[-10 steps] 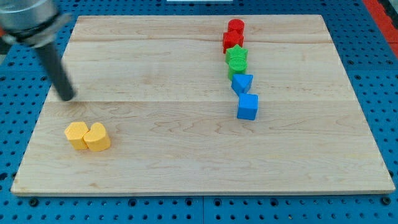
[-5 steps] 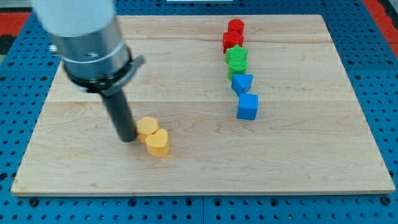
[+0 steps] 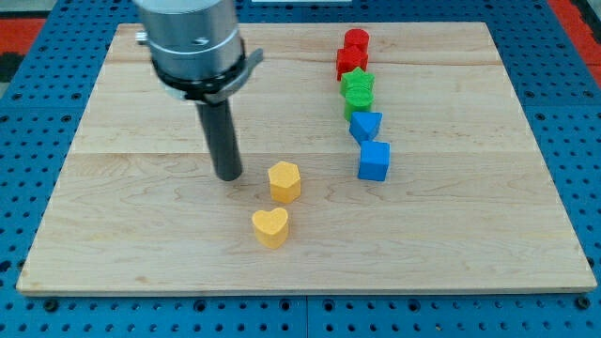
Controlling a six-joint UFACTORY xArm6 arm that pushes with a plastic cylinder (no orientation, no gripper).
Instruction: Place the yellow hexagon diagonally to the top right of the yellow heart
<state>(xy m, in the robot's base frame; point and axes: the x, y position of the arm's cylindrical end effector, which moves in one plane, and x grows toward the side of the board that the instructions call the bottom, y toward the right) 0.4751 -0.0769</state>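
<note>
Yellow hexagon (image 3: 285, 180) lies a little below the centre of the frame, above and slightly to the right of the yellow heart (image 3: 270, 226), with a small gap between them. My tip (image 3: 228, 176) rests on the bench (image 3: 131, 216) just left of the hexagon, apart from it, probably because a push rightward is needed. No hand exists on this rod.
</note>
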